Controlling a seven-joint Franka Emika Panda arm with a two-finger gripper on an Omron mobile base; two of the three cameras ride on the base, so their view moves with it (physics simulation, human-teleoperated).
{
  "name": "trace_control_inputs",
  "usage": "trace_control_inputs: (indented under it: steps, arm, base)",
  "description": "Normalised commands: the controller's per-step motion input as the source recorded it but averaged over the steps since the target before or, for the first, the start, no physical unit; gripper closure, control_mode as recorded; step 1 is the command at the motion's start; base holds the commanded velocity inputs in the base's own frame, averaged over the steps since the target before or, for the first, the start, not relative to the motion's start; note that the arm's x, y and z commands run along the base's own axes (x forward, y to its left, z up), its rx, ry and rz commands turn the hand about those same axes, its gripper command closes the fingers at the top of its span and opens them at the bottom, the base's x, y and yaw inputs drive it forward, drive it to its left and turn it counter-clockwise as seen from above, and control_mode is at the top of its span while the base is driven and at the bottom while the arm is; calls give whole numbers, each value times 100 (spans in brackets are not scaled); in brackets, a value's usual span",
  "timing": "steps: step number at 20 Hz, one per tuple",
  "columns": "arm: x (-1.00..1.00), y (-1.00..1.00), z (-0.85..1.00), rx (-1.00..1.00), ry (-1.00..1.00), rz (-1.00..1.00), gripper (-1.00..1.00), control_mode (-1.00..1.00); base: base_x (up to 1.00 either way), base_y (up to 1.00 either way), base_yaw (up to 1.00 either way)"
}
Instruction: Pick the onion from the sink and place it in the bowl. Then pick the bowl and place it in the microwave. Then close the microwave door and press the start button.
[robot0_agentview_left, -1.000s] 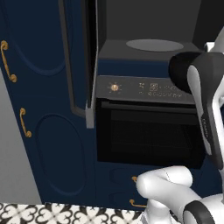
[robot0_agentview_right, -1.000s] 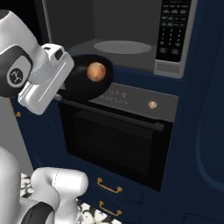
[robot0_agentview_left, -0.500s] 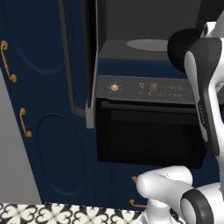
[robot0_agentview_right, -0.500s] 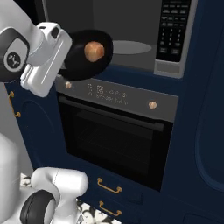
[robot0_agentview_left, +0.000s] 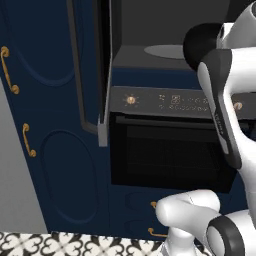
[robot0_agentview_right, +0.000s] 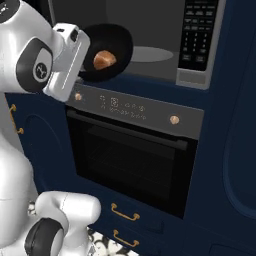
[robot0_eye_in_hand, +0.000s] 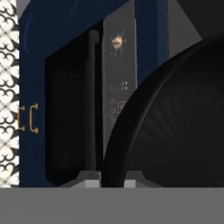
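In the right base view my gripper (robot0_agentview_right: 86, 60) is shut on the rim of the black bowl (robot0_agentview_right: 109, 49), which it holds tilted in front of the open microwave (robot0_agentview_right: 150, 30). The pale orange onion (robot0_agentview_right: 104, 59) lies inside the bowl. Behind the bowl is the grey turntable (robot0_agentview_right: 147, 54), with the keypad (robot0_agentview_right: 197, 35) to its right. The microwave door (robot0_agentview_left: 102, 80) stands swung open, edge-on, left of the cavity. In the hand view the bowl (robot0_eye_in_hand: 175, 131) rises wide on the right, its rim caught between my fingertips (robot0_eye_in_hand: 92, 183). The sink is out of view.
The oven (robot0_agentview_right: 135, 160) with gold knobs (robot0_agentview_right: 174, 119) sits directly under the microwave. Navy cabinet fronts with gold handles (robot0_agentview_left: 9, 70) flank it on both sides. Two drawer pulls (robot0_agentview_right: 125, 212) are low down. Patterned floor tiles (robot0_agentview_left: 60, 245) run along the bottom.
The arm has lifted the bowl with the onion from oven-panel height up to the level of the microwave opening. The oven and cabinets have stayed put.
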Motion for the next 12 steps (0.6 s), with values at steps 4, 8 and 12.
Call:
trace_control_inputs:
  steps: [4, 8, 12]
  arm:
    - [52, 0, 17, 0, 54, 9, 100, -100]
    - [31, -1, 17, 0, 26, 7, 100, -100]
    - [19, -4, 0, 0, -16, 1, 100, -100]
  base:
    - [0, 0, 0]
    - [0, 0, 0]
    - [0, 0, 0]
